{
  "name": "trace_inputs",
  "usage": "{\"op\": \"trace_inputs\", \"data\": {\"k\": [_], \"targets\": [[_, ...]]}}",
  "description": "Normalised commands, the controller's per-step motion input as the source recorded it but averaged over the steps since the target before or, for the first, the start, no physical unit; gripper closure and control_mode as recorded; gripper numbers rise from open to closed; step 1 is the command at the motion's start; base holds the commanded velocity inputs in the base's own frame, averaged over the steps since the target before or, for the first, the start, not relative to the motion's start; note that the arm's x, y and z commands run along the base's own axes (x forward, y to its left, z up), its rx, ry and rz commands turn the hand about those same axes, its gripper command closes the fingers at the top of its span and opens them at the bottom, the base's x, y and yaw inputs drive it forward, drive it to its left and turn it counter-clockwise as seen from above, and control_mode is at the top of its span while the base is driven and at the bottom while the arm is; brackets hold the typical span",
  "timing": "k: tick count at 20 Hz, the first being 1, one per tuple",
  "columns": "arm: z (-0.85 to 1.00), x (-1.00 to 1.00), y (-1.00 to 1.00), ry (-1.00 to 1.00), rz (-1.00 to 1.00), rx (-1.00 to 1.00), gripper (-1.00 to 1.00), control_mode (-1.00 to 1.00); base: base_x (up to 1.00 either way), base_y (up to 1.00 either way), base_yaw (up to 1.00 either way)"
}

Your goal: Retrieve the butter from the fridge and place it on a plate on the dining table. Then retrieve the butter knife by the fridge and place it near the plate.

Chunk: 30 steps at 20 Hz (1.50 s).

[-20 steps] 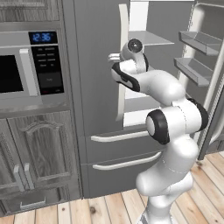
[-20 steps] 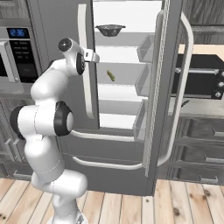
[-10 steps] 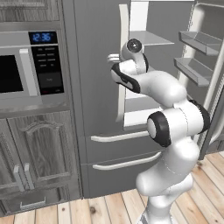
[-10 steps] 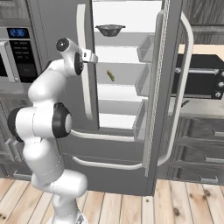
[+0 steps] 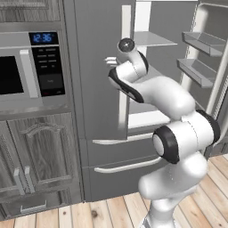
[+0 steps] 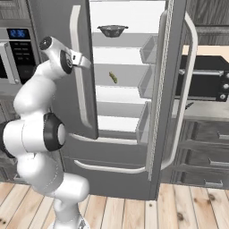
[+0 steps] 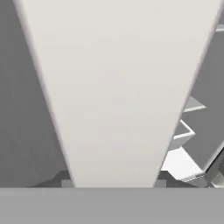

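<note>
Left base view: the arm reaches up to the fridge [image 5: 100, 80], its gripper [image 5: 111, 60] at the pale handle [image 5: 125, 67] of the left door, which stands partly open while the right door hangs open at three o'clock.

Right base view: the gripper [image 6: 86, 61] sits at the handle [image 6: 78, 80], and the butter [image 6: 113, 77] lies on a middle shelf, at three o'clock from the hand; a dark bowl [image 6: 112, 30] sits on the shelf above.

Hand view: the handle [image 7: 118, 87] looms close and pale. The fingers appear to straddle it, but I cannot tell whether they pinch it or stand spread.

Risk: a loose hold could slip off the curved handle as the door is pulled, and a swinging door could catch the elbow.
</note>
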Motion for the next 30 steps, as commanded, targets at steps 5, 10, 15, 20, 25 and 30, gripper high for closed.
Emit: {"op": "trace_inputs", "data": {"k": [5, 10, 15, 20, 25, 30], "targets": [[0.13, -1.00, 0.35, 0.08, -0.01, -0.02, 1.00, -1.00, 0.00, 0.00, 0.00], [0.23, -1.00, 0.52, 0.00, 0.00, -0.07, 1.00, -1.00, 0.00, 0.00, 0.00], [0.17, -0.89, 0.55, 0.00, 0.00, -0.11, 1.00, -1.00, 0.00, 0.00, 0.00], [0.05, -0.29, 0.47, 0.00, -0.10, -0.14, 1.00, -1.00, 0.00, 0.00, 0.00], [0.00, -0.31, 0.49, 0.06, -0.12, -0.11, -1.00, -1.00, 0.00, 0.00, 0.00], [0.00, -0.32, 0.39, 0.03, -0.13, -0.09, -1.00, -1.00, 0.00, 0.00, 0.00]]}}
